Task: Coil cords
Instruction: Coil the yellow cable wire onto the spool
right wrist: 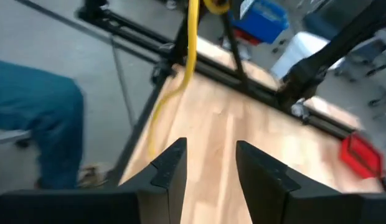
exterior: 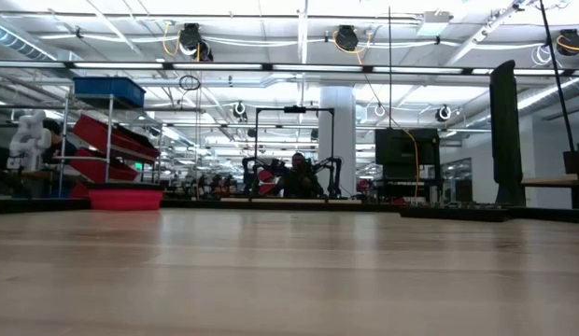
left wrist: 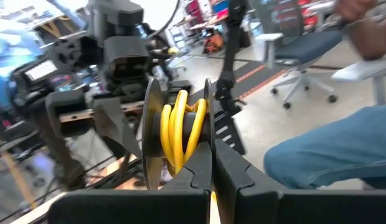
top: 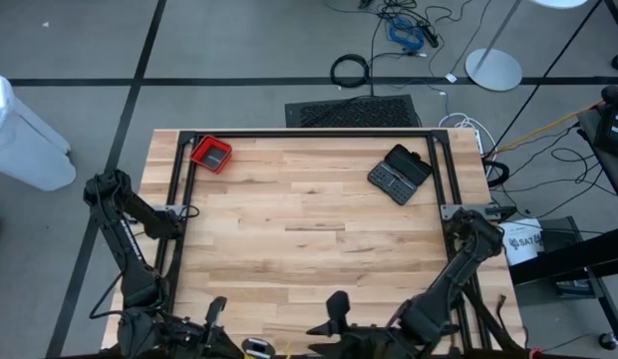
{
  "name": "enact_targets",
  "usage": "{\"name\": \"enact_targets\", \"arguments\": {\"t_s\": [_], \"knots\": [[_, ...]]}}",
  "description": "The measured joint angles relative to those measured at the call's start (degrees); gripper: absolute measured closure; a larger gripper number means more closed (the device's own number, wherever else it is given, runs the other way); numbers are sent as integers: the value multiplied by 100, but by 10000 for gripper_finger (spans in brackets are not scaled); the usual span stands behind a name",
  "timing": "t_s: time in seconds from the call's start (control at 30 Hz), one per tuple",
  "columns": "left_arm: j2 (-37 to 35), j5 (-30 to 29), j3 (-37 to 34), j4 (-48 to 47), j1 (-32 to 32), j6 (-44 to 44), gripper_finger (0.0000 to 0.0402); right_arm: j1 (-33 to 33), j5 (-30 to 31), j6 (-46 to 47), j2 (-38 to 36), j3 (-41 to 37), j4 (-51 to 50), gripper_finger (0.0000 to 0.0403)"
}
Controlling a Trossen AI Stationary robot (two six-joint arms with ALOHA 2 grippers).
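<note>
High view, surface: a pale wooden surface [top: 309, 229] ringed by a black frame, both arms folded down at its near edge.
High view, left pincer: the left pincer [top: 215, 311] sits low at the near edge, its fingers together.
High view, right pincer: the right pincer [top: 337, 309] is just to the right of it, also at the near edge.
High view, yellow cord: only a small yellow bit [top: 259, 348] shows at the near edge between the two arms.
High view, other things: a red tray [top: 211, 155] rests at the far left corner; a dark open case [top: 400, 174] lies toward the far right, well apart from the arms.
Low view: bare wood runs across to the room behind; the red tray [exterior: 125, 198] shows on the far left edge; neither pincer nor cord is seen here.
Left wrist view, left pincer: the left pincer [left wrist: 180, 146] is clamped tight on the rim of a black spool, on which the yellow cord [left wrist: 178, 130] sits wound in several loops.
Left wrist view, background: a person's blue trouser leg [left wrist: 333, 146] and office chairs lie beyond.
Right wrist view, right pincer: the right pincer [right wrist: 210, 155] stands partly apart with nothing between its fingers [right wrist: 170, 165], above the wood.
Right wrist view, yellow cord: a strand of the yellow cord [right wrist: 180, 68] hangs down ahead, clear of the fingers.
Right wrist view, other: the red tray [right wrist: 361, 155] is at the far corner; a blue trouser leg [right wrist: 37, 118] is beside the surface.
Black cord: a coil of it lies on the floor beyond the far edge in the high view.
</note>
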Motion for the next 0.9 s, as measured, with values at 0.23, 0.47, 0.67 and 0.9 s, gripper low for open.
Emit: {"name": "enact_targets", "arguments": {"t_s": [0.23, 0.47, 0.67, 0.9], "knots": [[0, 1106, 86, 67, 3, -345, 400, 67, -912, -205, -116, 0, -188, 277], [-2, 2406, 225, 102, 9, -749, 400, -276, -2135, -432, 116, 0, 560, 277], [-2, 2422, 225, 13, 15, -737, 400, -590, -3392, -818, 601, 0, 1924, 277], [-2, 2414, 225, 1, 0, -622, 400, -965, -3484, -646, 948, 0, 2255, 277]]}}
